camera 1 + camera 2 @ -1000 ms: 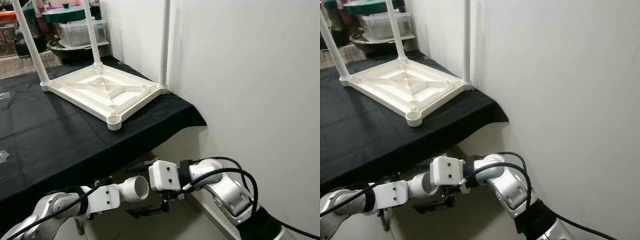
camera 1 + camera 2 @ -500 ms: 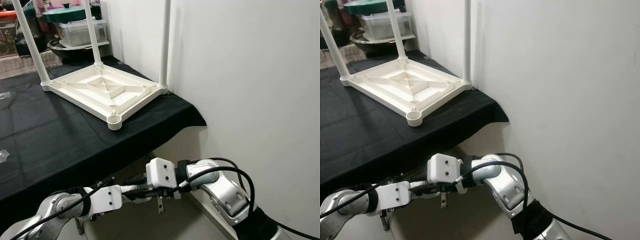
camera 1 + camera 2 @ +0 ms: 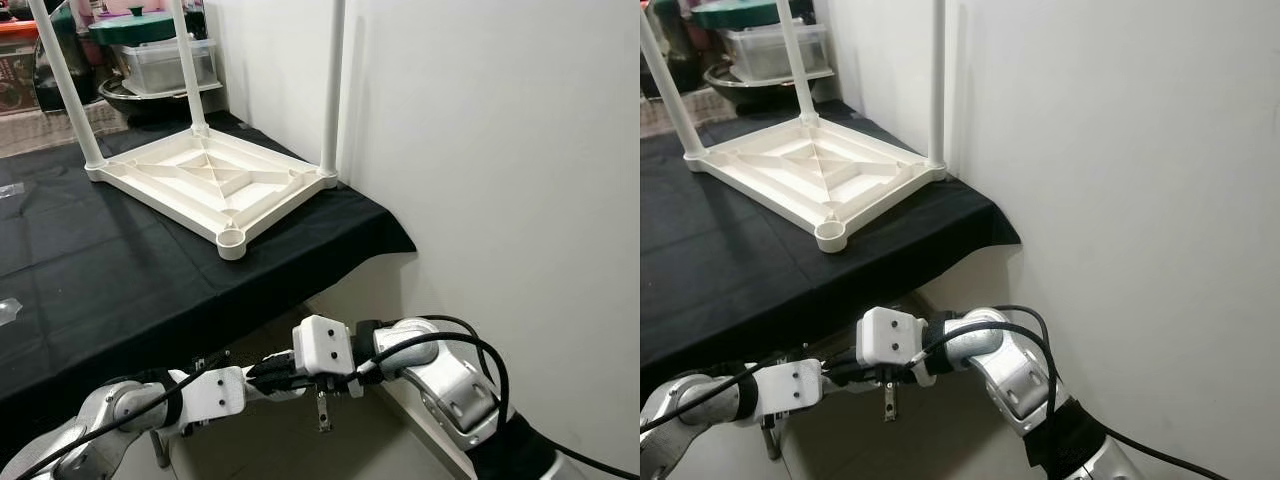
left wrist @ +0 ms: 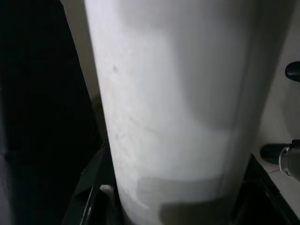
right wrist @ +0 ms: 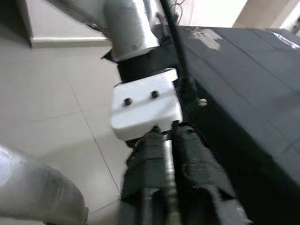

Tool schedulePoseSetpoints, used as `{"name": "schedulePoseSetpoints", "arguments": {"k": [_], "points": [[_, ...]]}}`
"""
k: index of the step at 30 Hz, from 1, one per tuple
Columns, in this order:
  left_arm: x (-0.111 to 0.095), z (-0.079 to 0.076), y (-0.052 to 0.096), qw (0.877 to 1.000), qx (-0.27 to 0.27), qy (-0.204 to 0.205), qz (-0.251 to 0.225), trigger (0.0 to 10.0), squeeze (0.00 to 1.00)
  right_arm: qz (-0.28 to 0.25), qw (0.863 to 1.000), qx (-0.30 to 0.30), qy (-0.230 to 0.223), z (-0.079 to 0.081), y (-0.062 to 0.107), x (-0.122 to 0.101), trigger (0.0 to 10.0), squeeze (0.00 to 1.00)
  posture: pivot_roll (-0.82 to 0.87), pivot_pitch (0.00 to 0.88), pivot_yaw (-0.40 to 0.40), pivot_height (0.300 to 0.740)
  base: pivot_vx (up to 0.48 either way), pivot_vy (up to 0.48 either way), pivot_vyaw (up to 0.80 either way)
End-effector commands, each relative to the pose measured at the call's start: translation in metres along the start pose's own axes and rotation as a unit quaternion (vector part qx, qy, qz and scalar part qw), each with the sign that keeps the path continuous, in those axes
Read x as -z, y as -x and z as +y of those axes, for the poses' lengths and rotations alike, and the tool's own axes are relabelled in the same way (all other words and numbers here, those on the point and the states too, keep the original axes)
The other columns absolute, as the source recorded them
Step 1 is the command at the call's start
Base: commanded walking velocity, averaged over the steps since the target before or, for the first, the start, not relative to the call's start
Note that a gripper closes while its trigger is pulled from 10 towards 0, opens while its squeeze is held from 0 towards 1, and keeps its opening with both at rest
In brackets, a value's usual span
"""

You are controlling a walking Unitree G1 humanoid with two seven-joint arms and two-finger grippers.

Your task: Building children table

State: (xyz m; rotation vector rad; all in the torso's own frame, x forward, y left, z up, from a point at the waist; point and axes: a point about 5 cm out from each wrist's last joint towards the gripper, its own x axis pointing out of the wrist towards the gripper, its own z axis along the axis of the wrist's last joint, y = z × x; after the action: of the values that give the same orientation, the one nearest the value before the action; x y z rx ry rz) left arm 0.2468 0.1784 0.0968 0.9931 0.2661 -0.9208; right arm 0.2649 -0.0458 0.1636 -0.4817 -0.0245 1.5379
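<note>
the white children table (image 3: 215, 187) lies upside down on the black-clothed tabletop (image 3: 110, 280), near the corner by the white wall (image 3: 500, 150). three white legs stand upright in its corner sockets: one at the back left (image 3: 68, 90), one at the back (image 3: 187, 65), one at the wall-side corner (image 3: 332, 85). the near corner socket (image 3: 231, 240) has no leg in it.

a fourth white leg (image 4: 178, 112) sits close before the left wrist camera, with dark finger shapes at its lower edge. it looks held there by the left hand, though the fingers' exact state i cannot tell.

below the tabletop's front edge, the left hand (image 3: 272, 372) and the right hand (image 3: 300, 372) meet. in the right wrist view the right hand's two black fingers (image 5: 187, 154) lie close together, with a thin metal piece showing between them, pointed at the white block on the left wrist (image 5: 145, 110). whether they pinch that piece i cannot tell.

change against the frame one second ago: then the open round end of the white leg showed between the two wrists in the left eye view; now dark hand parts sit in that spot and the round end is hidden. the right wrist block (image 3: 325, 347) has shifted slightly toward the left arm. the table and its three legs have stayed put; the small overall shift is camera movement.

behind the table, a clear plastic bin (image 3: 165, 65) with a green lid stands at the back.
</note>
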Motion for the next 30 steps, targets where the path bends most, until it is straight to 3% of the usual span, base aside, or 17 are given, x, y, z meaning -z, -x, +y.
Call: {"name": "schedulePoseSetpoints", "arguments": {"k": [1,20,21,23,24,30], "points": [[-0.006,0.003,-0.001,1.000,-0.008,-0.008,-0.016,10.0,0.00,-0.001,1.000,0.010,-0.012,-0.005,0.003,0.000,10.0,1.00,-0.04,0.000,-0.041,0.740,0.000,0.000,0.00],[-0.009,0.010,0.006,0.999,0.001,-0.037,-0.023,10.0,0.00,0.043,0.998,-0.032,-0.014,0.000,0.010,0.012,10.0,1.00,-0.04,0.000,-0.061,0.740,0.000,0.000,0.00],[-0.009,0.009,0.005,0.999,0.000,-0.037,-0.025,10.0,0.00,0.051,0.998,-0.035,-0.012,0.001,0.011,0.014,10.0,0.63,-0.04,0.000,-0.062,0.740,0.000,0.000,0.00],[-0.009,0.009,0.005,0.999,0.000,-0.037,-0.025,10.0,0.00,0.051,0.998,-0.035,-0.012,0.001,0.011,0.014,10.0,0.63,-0.04,0.000,-0.062,0.740,0.000,0.000,0.00],[-0.010,0.008,0.005,0.999,0.000,-0.036,-0.026,10.0,0.00,0.056,0.998,-0.038,-0.013,0.001,0.012,0.015,10.0,0.00,-0.04,0.000,-0.062,0.740,0.000,0.000,0.00],[-0.010,0.008,0.004,0.999,0.000,-0.035,-0.029,10.0,0.00,0.057,0.998,-0.036,-0.012,0.000,0.013,0.016,10.0,0.00,-0.04,0.000,-0.062,0.740,0.000,0.000,0.00]]}}
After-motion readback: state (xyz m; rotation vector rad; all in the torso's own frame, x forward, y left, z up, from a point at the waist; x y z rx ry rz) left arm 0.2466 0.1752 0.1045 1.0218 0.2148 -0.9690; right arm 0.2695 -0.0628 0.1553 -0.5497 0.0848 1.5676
